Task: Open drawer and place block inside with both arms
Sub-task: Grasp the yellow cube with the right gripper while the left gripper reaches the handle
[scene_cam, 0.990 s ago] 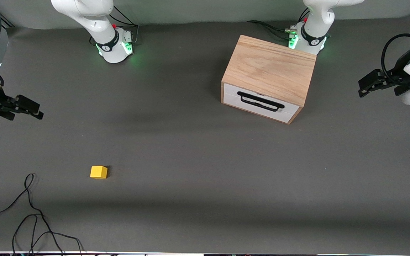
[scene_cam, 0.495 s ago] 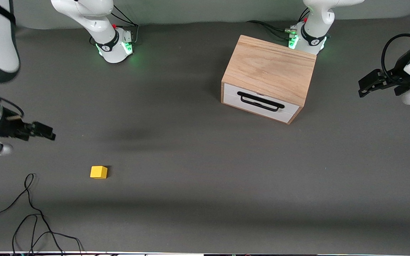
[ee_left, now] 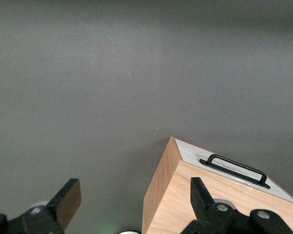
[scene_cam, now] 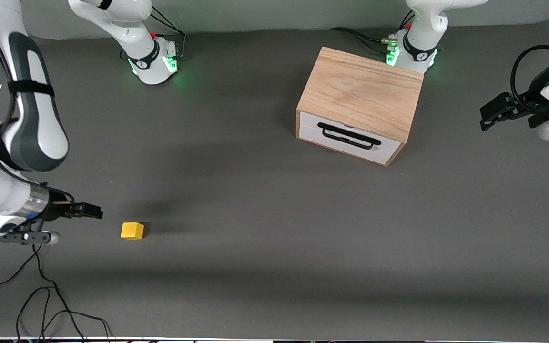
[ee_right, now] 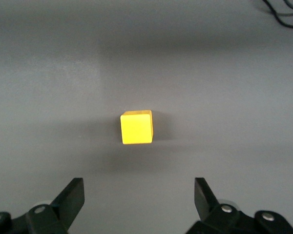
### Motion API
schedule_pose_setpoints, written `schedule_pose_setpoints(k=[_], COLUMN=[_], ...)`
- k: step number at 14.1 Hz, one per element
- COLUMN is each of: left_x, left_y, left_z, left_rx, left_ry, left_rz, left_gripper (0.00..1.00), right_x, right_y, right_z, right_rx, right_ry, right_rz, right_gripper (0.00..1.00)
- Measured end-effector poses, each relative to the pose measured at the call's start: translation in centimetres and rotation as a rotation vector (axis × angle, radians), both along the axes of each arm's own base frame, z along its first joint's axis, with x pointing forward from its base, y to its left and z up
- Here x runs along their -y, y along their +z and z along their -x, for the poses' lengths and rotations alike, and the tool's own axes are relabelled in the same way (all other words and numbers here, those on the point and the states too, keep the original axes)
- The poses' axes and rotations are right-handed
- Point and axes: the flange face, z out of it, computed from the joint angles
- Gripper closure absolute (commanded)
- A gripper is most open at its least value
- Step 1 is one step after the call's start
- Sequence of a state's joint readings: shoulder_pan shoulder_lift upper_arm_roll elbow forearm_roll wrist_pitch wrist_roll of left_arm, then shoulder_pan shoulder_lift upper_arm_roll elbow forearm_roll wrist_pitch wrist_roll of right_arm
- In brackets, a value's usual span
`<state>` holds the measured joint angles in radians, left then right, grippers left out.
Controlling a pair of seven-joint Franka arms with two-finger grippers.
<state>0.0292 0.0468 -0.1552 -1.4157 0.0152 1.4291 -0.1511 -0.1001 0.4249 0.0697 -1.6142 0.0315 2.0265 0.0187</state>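
The yellow block lies on the grey table toward the right arm's end. My right gripper is open and empty, over the table just beside the block. In the right wrist view the block sits ahead of the open gripper, apart from both fingers. The wooden cabinet stands by the left arm's base. Its white drawer with the black handle is shut. My left gripper waits open and empty beside the cabinet, toward the left arm's end. The left wrist view shows the cabinet, the handle and the open gripper.
Loose black cables lie on the table near the front edge at the right arm's end, nearer to the front camera than the block. A bit of cable shows in the right wrist view. Bare grey table spreads between block and cabinet.
The right arm has swung in from the table's edge toward the front camera, bringing its gripper close beside the block. The left arm, block and cabinet have not moved.
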Motion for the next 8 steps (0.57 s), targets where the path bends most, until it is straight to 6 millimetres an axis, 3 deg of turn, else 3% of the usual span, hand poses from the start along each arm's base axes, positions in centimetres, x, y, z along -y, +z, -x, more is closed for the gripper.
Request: schedule_pose_setpoints(k=[6,8], left_x=[0.0,0.1], left_y=[0.0,0.0], left_z=[0.0,0.0], left_rx=[0.000,0.000], left_ry=[0.000,0.003], left_rz=[0.000,0.001], left_gripper=[0.00,0.00], right_x=[-2.3,-3.0], right_y=[-9.3,-10.7], right_z=[-2.0,-2.1], right_rx=[0.012,0.006], right_ry=[-0.021,-0.040], right_rz=[0.048,0.051], right_gripper=[0.00,0.00])
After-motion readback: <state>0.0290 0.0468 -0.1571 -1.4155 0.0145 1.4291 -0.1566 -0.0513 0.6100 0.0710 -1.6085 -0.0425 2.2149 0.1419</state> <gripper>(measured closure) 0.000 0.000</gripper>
